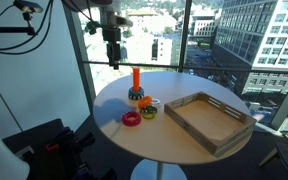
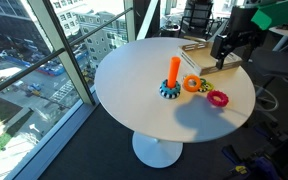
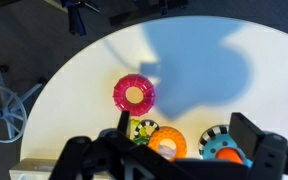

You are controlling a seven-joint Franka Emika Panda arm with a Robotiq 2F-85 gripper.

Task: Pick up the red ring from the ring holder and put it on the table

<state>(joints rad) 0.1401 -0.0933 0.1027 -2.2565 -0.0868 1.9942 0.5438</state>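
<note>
One round white bench on a single pedestal stands near the windows of a glass-walled room. Tall windows run from the floor up, with city blocks and a street far below seen in both exterior views. The floor around the foot is dark.

On the bench top the ring holder stands upright, an orange peg on a dark base with coloured rings at its foot. The red ring is off the peg and lies flat on the white surface at about 7 o'clock from the holder in an exterior view, near it but not touching. An orange ring and a yellow-green ring sit between them, just beside the ring. A wooden tray rests at 4 o'clock from the holder, well apart.

The tool hangs high above the bench top at 11 o'clock from the peg, clear of everything. In the wrist view its fingers stand apart and grip nothing. There the red ring lies at 11 o'clock from the orange ring, and a broad soft shadow spreads over the white top.
</note>
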